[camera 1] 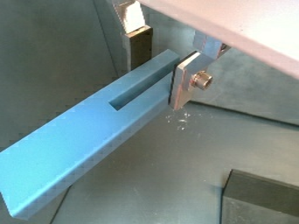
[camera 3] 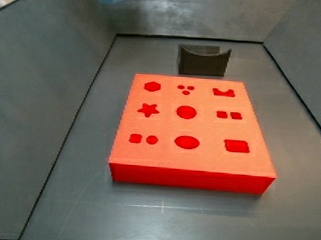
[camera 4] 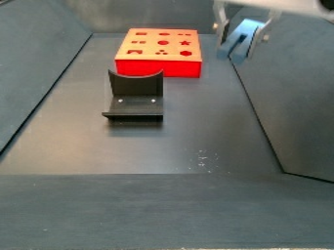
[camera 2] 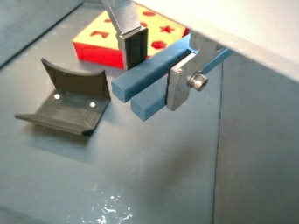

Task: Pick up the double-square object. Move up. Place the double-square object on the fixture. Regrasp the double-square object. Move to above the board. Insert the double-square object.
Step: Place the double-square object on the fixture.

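Note:
My gripper [camera 1: 160, 74] is shut on the double-square object [camera 1: 82, 144], a long pale blue-grey bar with a slot along one face. The bar sticks out sideways from between the fingers and hangs above the grey floor. Both wrist views show it [camera 2: 146, 87]. In a side view the gripper [camera 4: 243, 29] holds the bar [camera 4: 237, 43] in the air to the right of the board [camera 4: 162, 51]. The dark fixture [camera 4: 133, 95] stands on the floor in front of the board, apart from the bar. It also shows in a wrist view [camera 2: 68, 101].
The orange-red board [camera 3: 190, 128] with darker cut-outs lies mid-tray, and the fixture [camera 3: 202, 60] stands just past its far edge. Sloping grey tray walls [camera 4: 294, 88] rise on both sides. A dark block corner [camera 1: 263, 197] shows near the bar.

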Controlling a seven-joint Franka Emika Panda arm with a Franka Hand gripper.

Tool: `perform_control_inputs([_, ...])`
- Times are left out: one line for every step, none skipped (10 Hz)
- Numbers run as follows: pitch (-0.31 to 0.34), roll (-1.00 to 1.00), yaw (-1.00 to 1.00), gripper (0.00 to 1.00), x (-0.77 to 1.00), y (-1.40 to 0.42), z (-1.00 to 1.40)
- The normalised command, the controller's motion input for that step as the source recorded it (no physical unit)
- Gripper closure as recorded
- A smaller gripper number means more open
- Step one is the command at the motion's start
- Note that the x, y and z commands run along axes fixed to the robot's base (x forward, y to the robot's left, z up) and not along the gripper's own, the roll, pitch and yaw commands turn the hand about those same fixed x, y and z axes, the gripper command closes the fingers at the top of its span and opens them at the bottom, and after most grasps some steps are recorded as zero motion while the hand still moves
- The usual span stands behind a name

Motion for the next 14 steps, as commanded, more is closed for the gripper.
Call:
perform_control_inputs([0.099, 0.09, 1.0, 1.0, 1.0, -0.42, -0.03])
perform_control_inputs([0.115, 0.1, 1.0, 1.0, 1.0, -0.41, -0.06])
perform_control_inputs([0.125, 0.11, 1.0, 1.0, 1.0, -0.36, -0.05])
perform_control_inputs([0.138, 0.11, 1.0, 1.0, 1.0, -0.33, -0.05])
perform_control_inputs([0.173, 0.12, 0.93, 1.0, 1.0, -0.31, -0.04])
perform_control_inputs([0.171, 0.11, 0.7, 1.0, 1.0, -0.28, -0.04])
perform_control_inputs([0.167, 0.09, 0.41, 1.0, 1.0, -0.25, -0.03])
perform_control_inputs([0.166, 0.08, 0.31, 1.0, 1.0, -0.24, -0.03])
perform_control_inputs([0.16, 0.07, 0.17, 1.0, 1.0, -0.21, -0.02])
perform_control_inputs([0.154, 0.06, 0.1, 1.0, 1.0, -0.18, -0.02])
perform_control_inputs([0.147, 0.05, 0.05, 1.0, 1.0, -0.15, -0.02])
perform_control_inputs([0.151, 0.04, 0.04, 1.0, 1.0, -0.13, -0.01])
perform_control_inputs([0.155, 0.04, 0.04, 1.0, 1.0, -0.12, -0.01])
perform_control_inputs([0.156, 0.03, 0.03, 1.0, 1.0, -0.1, -0.01])
